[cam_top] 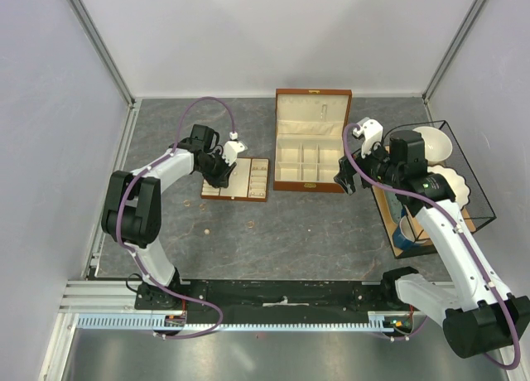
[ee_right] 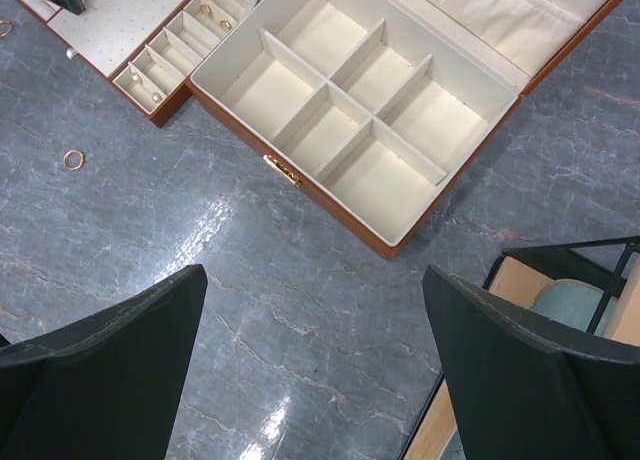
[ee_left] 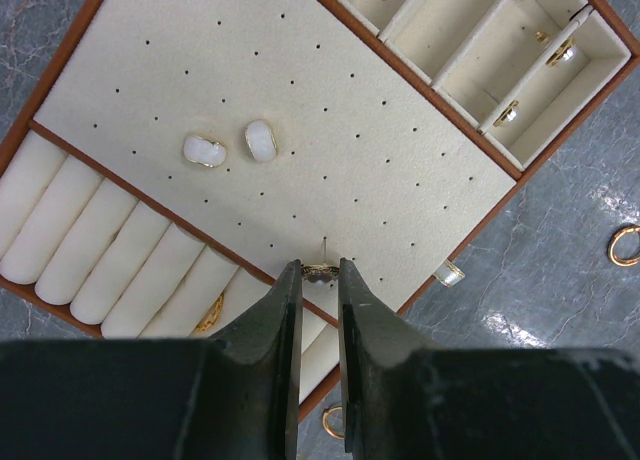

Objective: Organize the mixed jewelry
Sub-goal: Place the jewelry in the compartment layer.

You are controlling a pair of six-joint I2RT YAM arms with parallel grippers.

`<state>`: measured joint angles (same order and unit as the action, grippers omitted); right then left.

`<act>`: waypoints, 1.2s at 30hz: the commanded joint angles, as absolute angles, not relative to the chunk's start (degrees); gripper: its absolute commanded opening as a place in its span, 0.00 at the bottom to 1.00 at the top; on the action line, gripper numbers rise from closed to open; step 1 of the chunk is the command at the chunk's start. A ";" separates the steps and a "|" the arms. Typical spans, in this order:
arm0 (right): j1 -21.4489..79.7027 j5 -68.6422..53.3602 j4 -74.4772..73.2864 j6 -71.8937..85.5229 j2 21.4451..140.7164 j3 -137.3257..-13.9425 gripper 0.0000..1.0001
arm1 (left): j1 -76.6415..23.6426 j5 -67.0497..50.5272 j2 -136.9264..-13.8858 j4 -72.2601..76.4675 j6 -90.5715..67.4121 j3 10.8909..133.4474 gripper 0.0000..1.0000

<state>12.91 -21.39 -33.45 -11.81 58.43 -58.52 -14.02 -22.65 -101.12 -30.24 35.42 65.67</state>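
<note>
Bench open across lower centre of top view, just a few small loose pieces there. Open wooden jewelry box blocks upper centre; slotted tray just left, slim gap between. Wire rack with bowls walls right side. Enclosure wall closes the back.

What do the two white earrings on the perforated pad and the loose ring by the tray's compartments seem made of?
White earrings: glossy white inlay, perhaps enamel or shell, in thin gold-coloured rims. Ring: glinting yellow metal; gold or plating, cannot tell.
</note>
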 commanded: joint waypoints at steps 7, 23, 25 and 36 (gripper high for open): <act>12.92 -22.50 -32.17 -11.51 58.18 -59.33 0.98 | -14.41 -22.06 -102.30 -32.52 36.21 66.53 0.20; 12.92 -22.33 -32.17 -11.69 57.74 -59.06 0.98 | -14.41 -22.59 -102.83 -32.43 35.68 67.33 0.20; 12.92 -22.32 -32.17 -11.60 57.74 -59.06 0.98 | -14.41 -22.59 -103.01 -32.43 35.60 67.59 0.20; 12.92 -22.15 -32.17 -11.69 57.57 -58.97 0.98 | -14.41 -23.20 -103.36 -32.52 35.25 68.20 0.20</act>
